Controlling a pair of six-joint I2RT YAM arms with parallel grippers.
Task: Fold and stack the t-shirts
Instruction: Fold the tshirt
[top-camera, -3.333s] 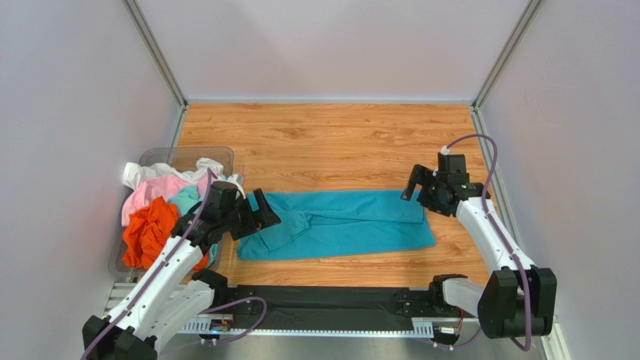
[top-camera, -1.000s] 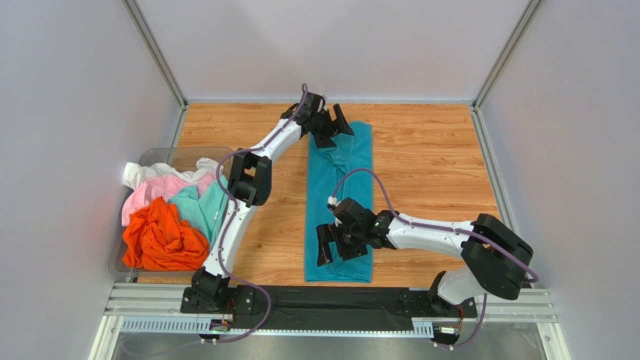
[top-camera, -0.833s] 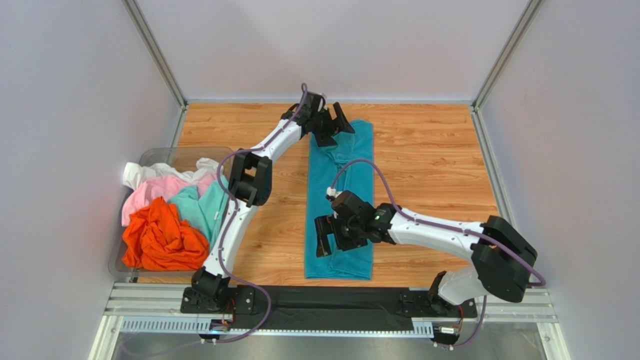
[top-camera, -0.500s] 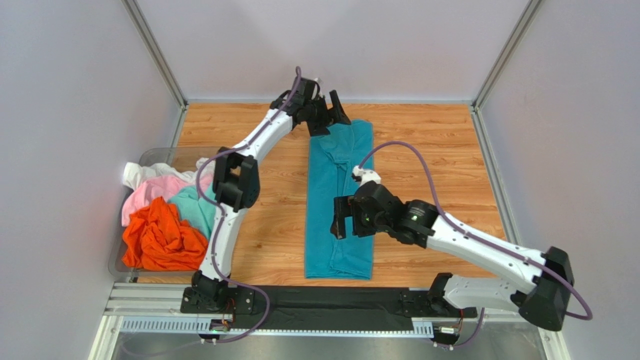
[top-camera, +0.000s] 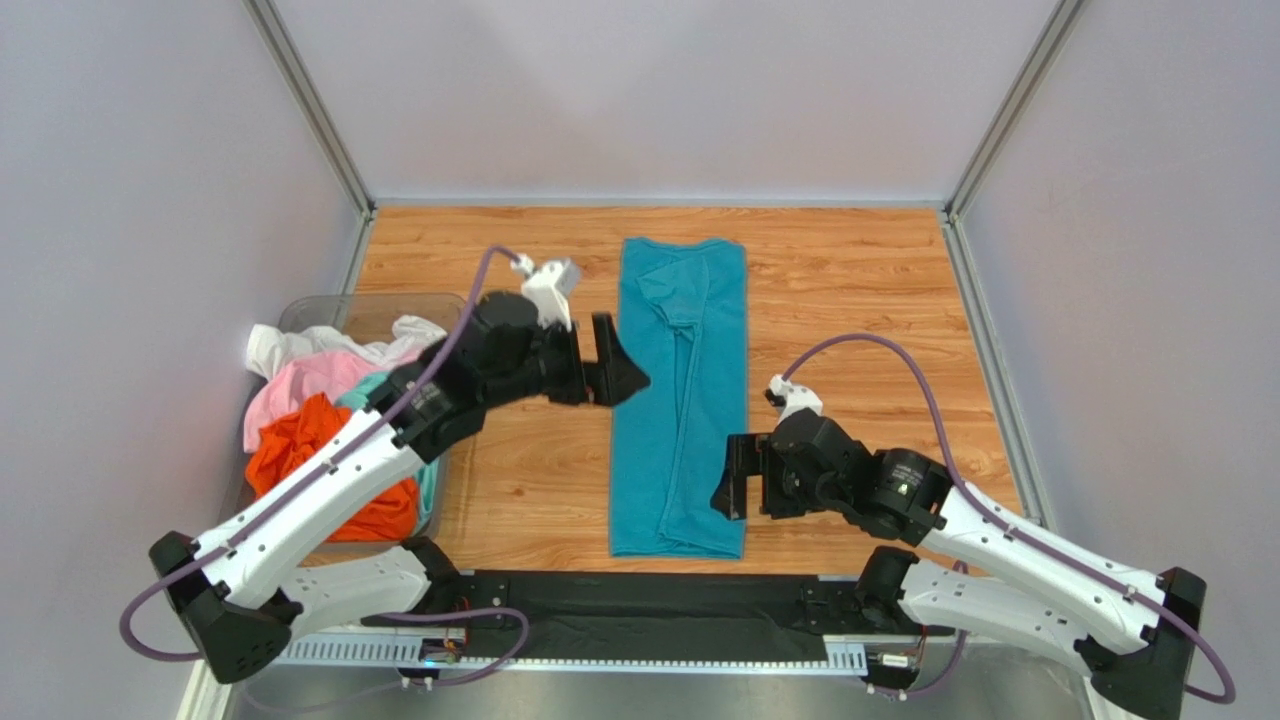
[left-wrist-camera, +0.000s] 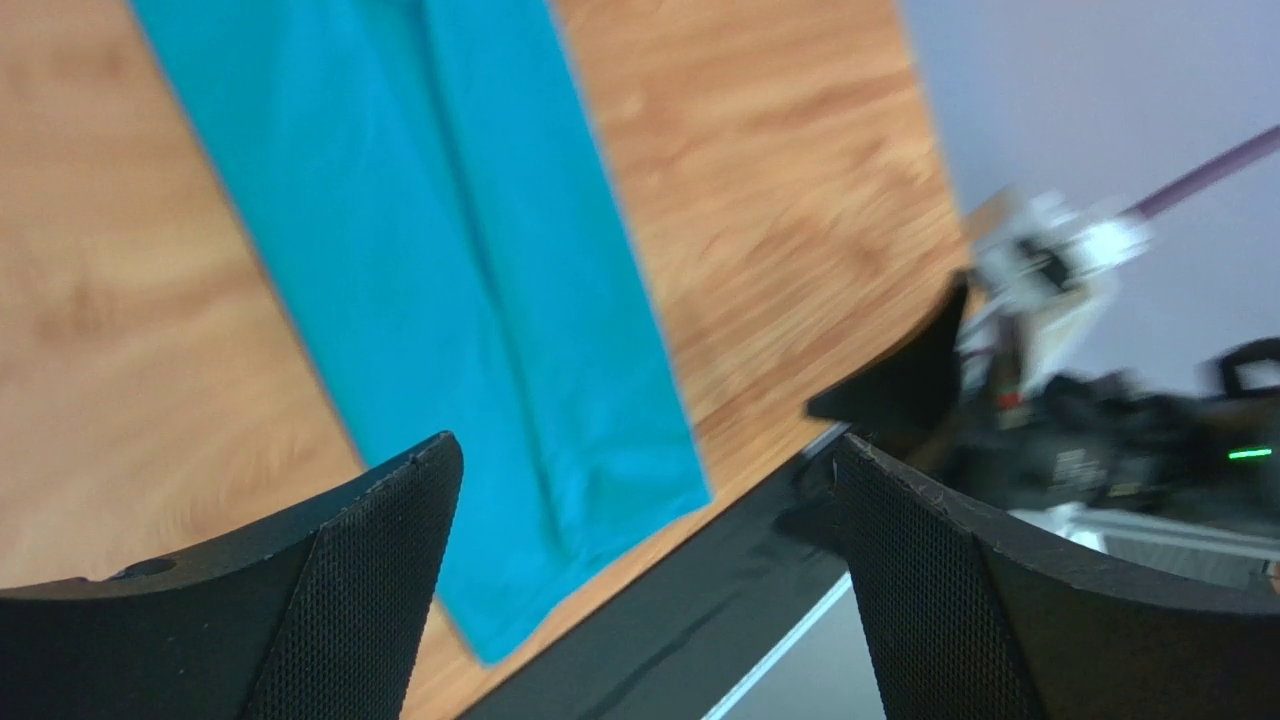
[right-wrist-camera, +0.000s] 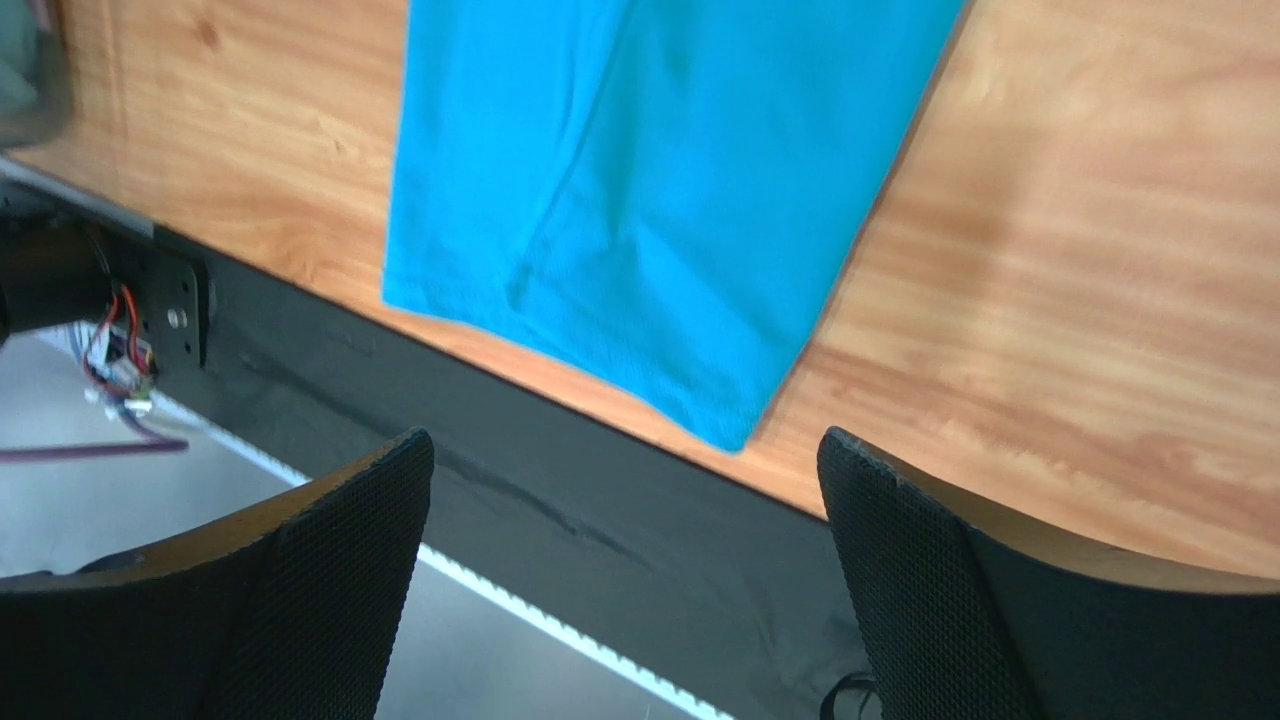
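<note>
Top external view: teal t-shirt (top-camera: 679, 398) lies folded lengthwise, near to far, mid tabletop (top-camera: 857, 300); left fingers (top-camera: 619, 365) and right fingers (top-camera: 733, 480) both wide, empty (flanking it). Pinch unevenly and you could bunch its layers.

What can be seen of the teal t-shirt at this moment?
The teal t-shirt is soft, plain cloth, folded lengthwise into a long narrow strip. It lies flat on the wooden table, running from near the far edge almost to the near edge. Creases toward its far end show a tucked-in sleeve, and a fold line runs down its length. Only the table touches it. The left gripper and right gripper hang open near its long edges, holding nothing.
</note>
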